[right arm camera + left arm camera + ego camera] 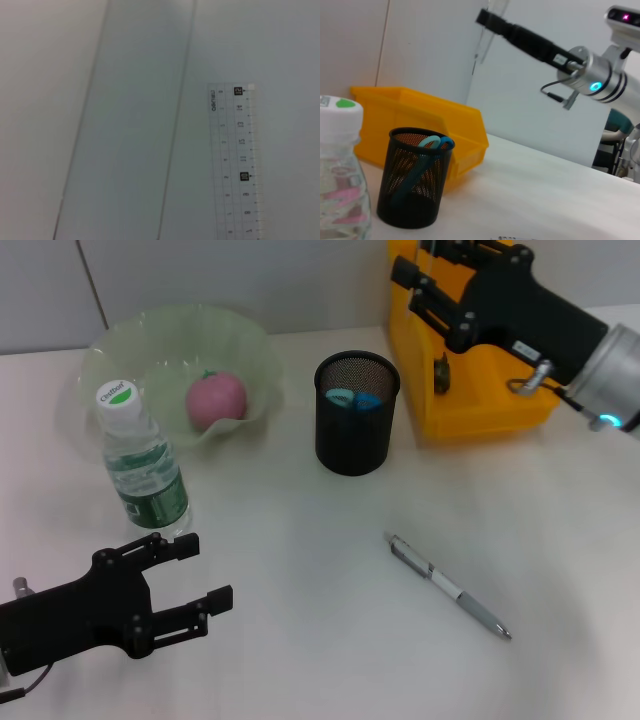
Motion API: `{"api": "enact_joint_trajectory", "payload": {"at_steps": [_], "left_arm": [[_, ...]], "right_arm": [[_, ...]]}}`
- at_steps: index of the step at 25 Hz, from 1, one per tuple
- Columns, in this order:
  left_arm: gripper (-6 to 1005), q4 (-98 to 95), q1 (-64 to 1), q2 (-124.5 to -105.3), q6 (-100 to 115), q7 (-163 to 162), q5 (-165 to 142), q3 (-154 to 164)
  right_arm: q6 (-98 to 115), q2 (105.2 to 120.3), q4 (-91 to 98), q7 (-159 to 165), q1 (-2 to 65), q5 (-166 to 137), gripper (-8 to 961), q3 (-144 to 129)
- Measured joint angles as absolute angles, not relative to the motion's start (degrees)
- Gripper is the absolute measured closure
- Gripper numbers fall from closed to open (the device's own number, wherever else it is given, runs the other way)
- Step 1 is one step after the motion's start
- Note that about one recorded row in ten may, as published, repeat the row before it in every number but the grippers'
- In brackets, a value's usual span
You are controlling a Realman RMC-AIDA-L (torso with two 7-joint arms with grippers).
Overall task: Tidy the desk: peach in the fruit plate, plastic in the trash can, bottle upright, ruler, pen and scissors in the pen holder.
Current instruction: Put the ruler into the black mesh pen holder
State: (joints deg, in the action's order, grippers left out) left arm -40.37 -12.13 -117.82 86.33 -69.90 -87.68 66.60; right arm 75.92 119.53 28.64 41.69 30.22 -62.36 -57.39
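In the head view, the left hand point(190, 578) hovers low over the white tabletop point(330, 640) in the lower left of the frame, its two black fingers point(170, 548) spread apart and grasping nothing. Just above it in the frame a clear water bottle point(143, 468) with a white cap stands upright, beside the pale green fruit plate point(255, 350) in the upper left, and the pink peach point(215, 400) lies inside that plate. At upper centre stands the black mesh pen holder point(356, 425), with the blue handles of the scissors point(352, 398) showing at its mouth; the left wrist view shows the same scissors point(431, 150) leaning inside the mesh pen holder point(412, 195), with the bottle point(340, 165) at the left edge of that picture. A silver pen point(450, 586) lies loose on the tabletop at lower right of centre, pointing diagonally, well apart from the holder. A yellow bin point(470, 390) sits in the upper right, and the right hand point(430, 280) is raised above its upper left part; its fingers are clenched on something. The right wrist view shows a clear plastic ruler point(237, 165) with printed numbers standing on end against a pale background in the lower right of that picture.
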Motion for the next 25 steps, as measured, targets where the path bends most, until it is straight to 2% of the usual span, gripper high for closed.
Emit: {"api": "enact_joint_trajectory", "payload": {"at_steps": [11, 25], "left_arm": [[197, -40.2, -12.8, -117.3, 87.0, -69.9, -87.7, 66.6], [197, -40.3, -13.0, -116.9, 87.9, -69.9, -87.7, 66.7]], "right_arm": [[68.4, 119.61, 17.2, 41.4, 36.4, -60.7, 560, -57.3], [65.2, 119.88, 10.1, 35.6, 39.4, -60.7, 560, -57.3]]}}
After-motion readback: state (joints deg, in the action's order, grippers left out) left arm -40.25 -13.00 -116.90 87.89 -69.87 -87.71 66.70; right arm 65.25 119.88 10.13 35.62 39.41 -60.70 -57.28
